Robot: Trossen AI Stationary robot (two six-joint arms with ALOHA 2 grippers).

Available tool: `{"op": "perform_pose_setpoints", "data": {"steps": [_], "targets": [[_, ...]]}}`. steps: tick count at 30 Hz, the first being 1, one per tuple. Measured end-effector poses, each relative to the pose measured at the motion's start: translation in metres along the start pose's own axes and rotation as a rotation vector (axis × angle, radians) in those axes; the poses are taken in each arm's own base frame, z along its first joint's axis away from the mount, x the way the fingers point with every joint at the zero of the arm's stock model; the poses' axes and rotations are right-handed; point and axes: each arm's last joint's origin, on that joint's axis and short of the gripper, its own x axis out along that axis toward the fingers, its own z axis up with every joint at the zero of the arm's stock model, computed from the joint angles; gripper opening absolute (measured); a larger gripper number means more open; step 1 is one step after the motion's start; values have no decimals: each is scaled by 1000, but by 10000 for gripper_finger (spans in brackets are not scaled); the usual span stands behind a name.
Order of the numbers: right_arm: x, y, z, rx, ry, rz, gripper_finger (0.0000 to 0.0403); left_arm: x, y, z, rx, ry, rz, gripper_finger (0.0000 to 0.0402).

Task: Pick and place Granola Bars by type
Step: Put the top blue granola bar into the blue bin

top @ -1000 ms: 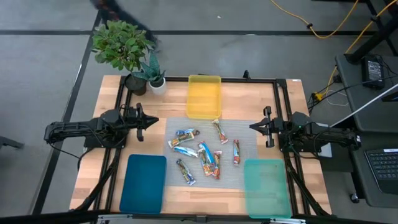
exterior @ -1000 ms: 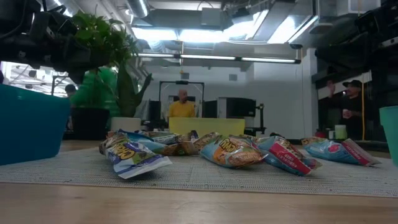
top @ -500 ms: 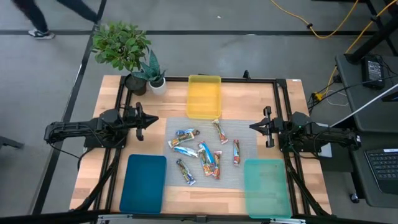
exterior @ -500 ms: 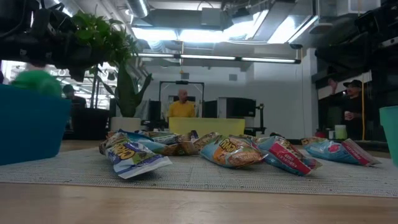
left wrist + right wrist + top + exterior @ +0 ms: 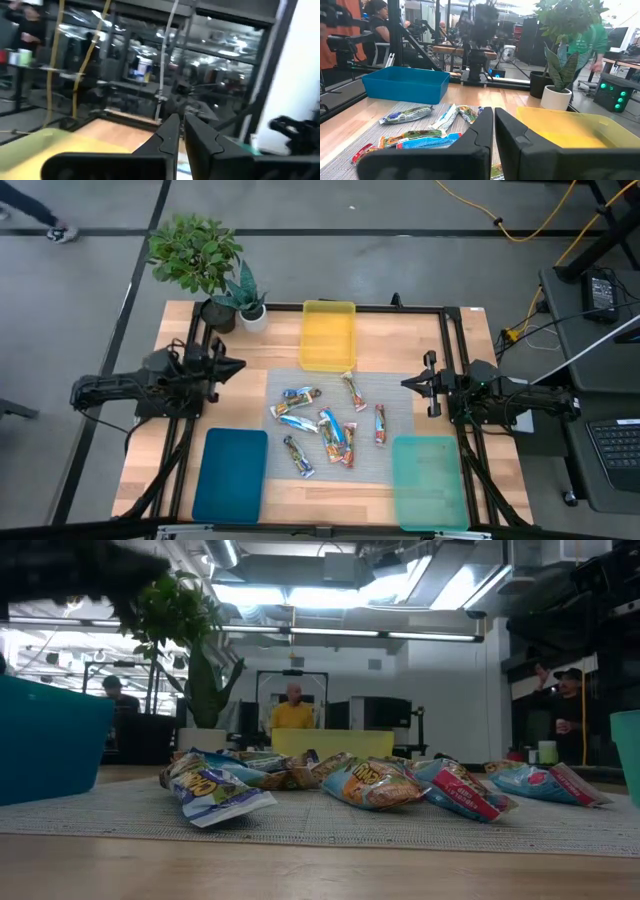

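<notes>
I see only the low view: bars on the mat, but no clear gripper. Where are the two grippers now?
Observer: The left gripper is left of the mat, and the right gripper is at its right edge. Neither is over the bars.
Operator: Do they hold something?
Observer: No. Both are shut and hold nothing.
Operator: Is any bar inside a tray already?
Observer: No. The yellow tray, the blue tray and the teal tray are all empty.
</notes>
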Motion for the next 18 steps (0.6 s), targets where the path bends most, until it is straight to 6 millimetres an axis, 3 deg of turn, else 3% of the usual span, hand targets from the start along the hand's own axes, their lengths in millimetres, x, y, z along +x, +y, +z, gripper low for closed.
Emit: {"op": "perform_pose_setpoints", "data": {"steps": [5,8,13,18], "targets": [[0,0,0,0,0,0,22,4,-14,54,57,165,37,32],[0,0,0,0,0,0,22,17,-22,86,88,265,70,37],[0,0,0,0,0,0,22,59,-33,129,92,331,98,49],[0,0,0,0,0,0,22,112,-37,144,90,424,117,66]]}}
